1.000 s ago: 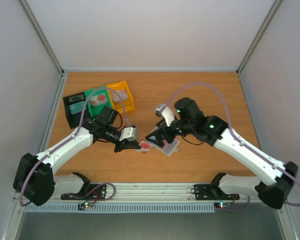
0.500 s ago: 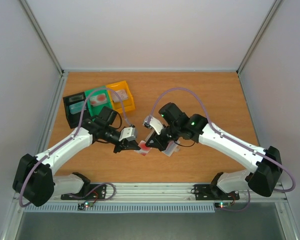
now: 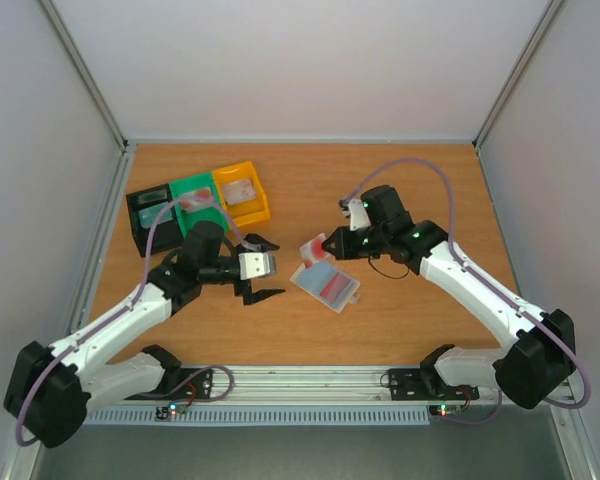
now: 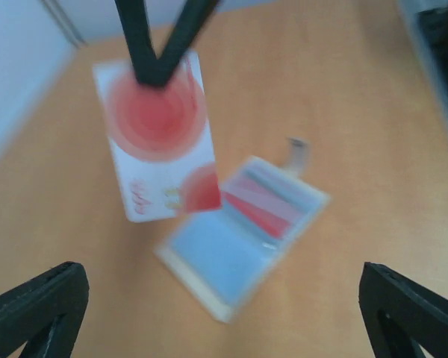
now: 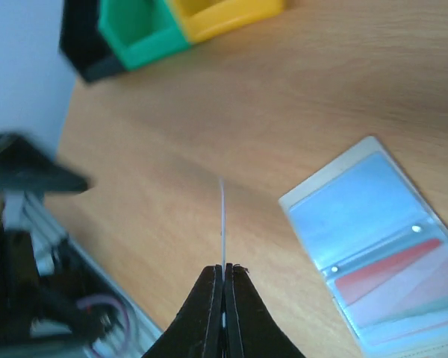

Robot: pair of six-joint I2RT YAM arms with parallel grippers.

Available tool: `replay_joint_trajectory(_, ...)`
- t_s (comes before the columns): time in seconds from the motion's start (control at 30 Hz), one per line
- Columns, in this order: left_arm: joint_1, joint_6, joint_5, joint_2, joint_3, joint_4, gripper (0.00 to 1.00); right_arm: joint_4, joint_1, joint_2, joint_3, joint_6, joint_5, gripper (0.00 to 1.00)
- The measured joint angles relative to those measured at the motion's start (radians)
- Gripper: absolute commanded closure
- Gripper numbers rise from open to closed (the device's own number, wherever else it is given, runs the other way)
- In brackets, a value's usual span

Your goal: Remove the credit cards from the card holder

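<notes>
Right gripper [image 3: 328, 248]: my jaws are pressed together on a thin rectangular reddish-pink card [image 4: 157, 142]. I hold it by one short edge. In my right wrist view the card shows edge-on as a fine pale line rising from between the closed fingers [image 5: 209, 298]. In the left wrist view its face is white with a large red disc, and it hangs tilted from the two black fingertips. It sits in neither pocket and is clear of the table [image 3: 410, 190], a flat orange-brown wooden surface.

Left gripper [image 3: 267, 268]: my jaws stand wide apart with nothing between them. It is near the holder on the holder's left side and does not touch it.

The flat translucent pale blue-grey plastic folding card holder [image 3: 326, 285] lies spread open on the table between my two grippers. One pocket shows plain pale blue. The other pocket shows red and pink bands, so a card sits inside it. I cannot tell whether the blue pocket holds a card. A small tab projects from one edge of the holder.

Three open plastic bins stand in a row at the table's far left corner, well apart from the holder: a black bin [image 3: 148, 215], a green bin [image 3: 192, 195] and a yellow bin [image 3: 242, 195].
</notes>
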Motion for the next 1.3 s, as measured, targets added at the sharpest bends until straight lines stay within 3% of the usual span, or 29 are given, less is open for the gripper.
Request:
replay_joint_trajectory(0.1, -0.072, 0.109, -0.173, -0.061, -0.069, 0.22, 0.05, 0.118, -0.074, -0.014, -0.072, 0.23, 0.021, 0.99)
replay_joint_trajectory(0.23, -0.162, 0.336, -0.368, -0.018, -0.08, 0.489, 0.13, 0.251, -0.075, -0.04, -0.163, 0.507, 0.076, 0.99)
replay_joint_trajectory(0.4, -0.19, 0.645, -0.489, 0.073, -0.074, 0.687, 0.21, 0.448, -0.055, -0.048, -0.172, 0.754, 0.176, 0.99)
replay_joint_trajectory(0.5, -0.193, 0.774, -0.536, 0.108, -0.043, 0.694, 0.25, 0.517, -0.042, -0.045, -0.17, 0.844, 0.21, 0.99)
replay_joint_trajectory(0.7, -0.199, 0.885, -0.602, 0.164, 0.072, 0.693, 0.38, 0.585, -0.012, 0.011, -0.113, 0.941, 0.24, 0.99)
replay_joint_trajectory(1.07, -0.202, 0.928, -0.675, 0.19, 0.116, 0.583, 0.4, 0.633, 0.007, 0.006, -0.084, 0.951, 0.267, 0.99)
replay_joint_trajectory(1.17, -0.202, 0.933, -0.688, 0.196, 0.118, 0.583, 0.48, 0.633, 0.016, -0.003, -0.084, 0.949, 0.266, 0.99)
replay_joint_trajectory(1.3, -0.201, 0.96, -0.694, 0.209, 0.128, 0.583, 0.73, 0.633, 0.019, -0.006, -0.084, 0.948, 0.264, 0.99)
